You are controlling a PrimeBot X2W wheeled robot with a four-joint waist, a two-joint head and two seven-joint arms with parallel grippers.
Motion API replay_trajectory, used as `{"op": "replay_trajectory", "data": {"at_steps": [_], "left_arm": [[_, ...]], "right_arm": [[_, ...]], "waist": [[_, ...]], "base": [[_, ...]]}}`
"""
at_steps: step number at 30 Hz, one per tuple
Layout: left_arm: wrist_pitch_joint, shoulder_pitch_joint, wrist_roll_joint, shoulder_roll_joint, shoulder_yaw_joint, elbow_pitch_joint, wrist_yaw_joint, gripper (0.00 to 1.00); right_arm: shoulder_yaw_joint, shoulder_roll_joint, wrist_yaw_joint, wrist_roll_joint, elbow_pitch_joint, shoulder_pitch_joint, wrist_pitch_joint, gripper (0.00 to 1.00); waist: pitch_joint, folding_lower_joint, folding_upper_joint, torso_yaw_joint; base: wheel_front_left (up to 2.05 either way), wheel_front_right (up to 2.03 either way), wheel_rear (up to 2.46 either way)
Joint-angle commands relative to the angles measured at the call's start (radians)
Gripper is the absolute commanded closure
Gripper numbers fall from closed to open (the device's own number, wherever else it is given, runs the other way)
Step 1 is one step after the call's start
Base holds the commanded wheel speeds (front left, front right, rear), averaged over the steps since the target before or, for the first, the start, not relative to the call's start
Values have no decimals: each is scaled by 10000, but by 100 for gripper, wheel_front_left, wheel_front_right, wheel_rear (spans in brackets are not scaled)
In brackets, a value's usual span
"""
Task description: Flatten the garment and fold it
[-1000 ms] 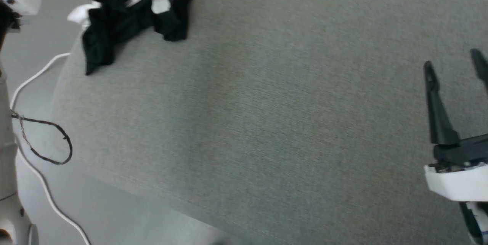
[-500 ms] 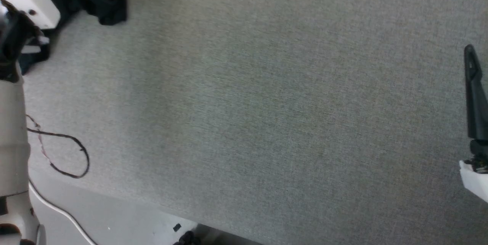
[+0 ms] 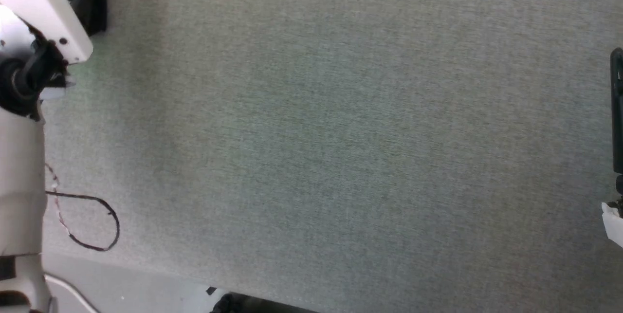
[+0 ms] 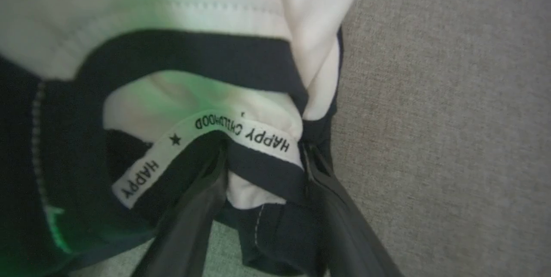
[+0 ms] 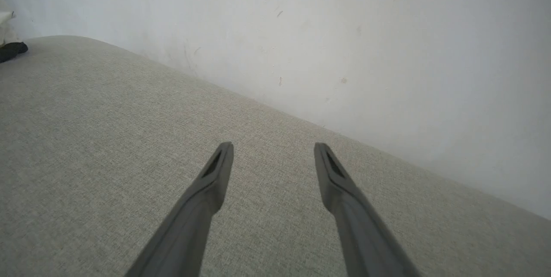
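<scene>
Evidently grasp stage: left gripper [image 4: 263, 152] spread, fingers set astride neck band [image 4: 267, 173] of shirt [image 4: 172, 10], not yet pinched; band likely chosen as handle for spreading. Shirt bunched right at fingertips. Right gripper [image 5: 273, 152] parked open over bare cushion [image 5: 86, 139], presumably ready for second grip.

From my remote station, the garment [image 4: 206, 57] reads as soft, matt knit cloth with visible stitching, its neck tape [image 4: 241, 130] a smoother woven ribbon printed in black, set against the dark, dull, plastic-looking fingers [image 4: 193, 225] of the left tool [image 4: 264, 150]. The tabletop [image 3: 340, 133] is covered in coarse, heathered grey woven fabric without shine, and over it the right tool [image 5: 273, 152] shows the same smooth matt finish. Beyond it I see a wall [image 5: 344, 31] of flat white paint, scuffed and flecked, while the left arm's casing [image 3: 44, 6] is smooth white plastic with a slight sheen.
</scene>
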State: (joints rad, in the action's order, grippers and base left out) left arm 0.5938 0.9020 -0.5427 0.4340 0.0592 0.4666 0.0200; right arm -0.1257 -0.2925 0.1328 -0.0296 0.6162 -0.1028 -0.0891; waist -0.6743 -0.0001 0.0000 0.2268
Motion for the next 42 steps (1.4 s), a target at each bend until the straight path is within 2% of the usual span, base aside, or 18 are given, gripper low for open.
{"op": "replay_trajectory", "data": {"at_steps": [1, 6, 12, 24, 28, 35, 42], "left_arm": [[-49, -304, 114, 18, 98, 143, 22, 100], [-432, -439, 108, 120, 42, 177, -54, 100], [-824, -349, 304, 589, -54, -58, -72, 100], [-482, 731, 756, 1741, 152, -1550, -451, 100], [-345, 1377, 985, 1924, 418, -1972, -612, 100], [-131, 2606, 1200, 1772, 887, -2469, -736, 100], [-194, 4133, 1198, 881, 1447, -2344, -785, 100]], "right_arm": [[-32, -5, -21, -83, 26, -157, -13, 0], [-59, 96, -21, -84, -61, -156, 38, 0], [139, 324, -21, -112, -368, -271, 288, 0], [530, 1309, -21, -107, -1561, -224, 1095, 0], [624, 1644, -21, -93, -2022, -72, 1390, 0], [659, 2133, -21, -81, -2676, 216, 1841, 0], [626, 2376, -21, -103, -3088, 599, 2089, 0]], "waist": [[59, 1, 0, -107], [248, 1, 0, -176], [796, 1, 0, -203], [2555, 1, 0, -241], [3258, 1, 0, -261], [4299, 1, 0, -409], [5073, 1, 0, -576]], "base": [[0, 0, 0], [0, 0, 0], [0, 0, 0], [0, 0, 0], [0, 0, 0], [0, 0, 0], [0, 0, 0]]}}
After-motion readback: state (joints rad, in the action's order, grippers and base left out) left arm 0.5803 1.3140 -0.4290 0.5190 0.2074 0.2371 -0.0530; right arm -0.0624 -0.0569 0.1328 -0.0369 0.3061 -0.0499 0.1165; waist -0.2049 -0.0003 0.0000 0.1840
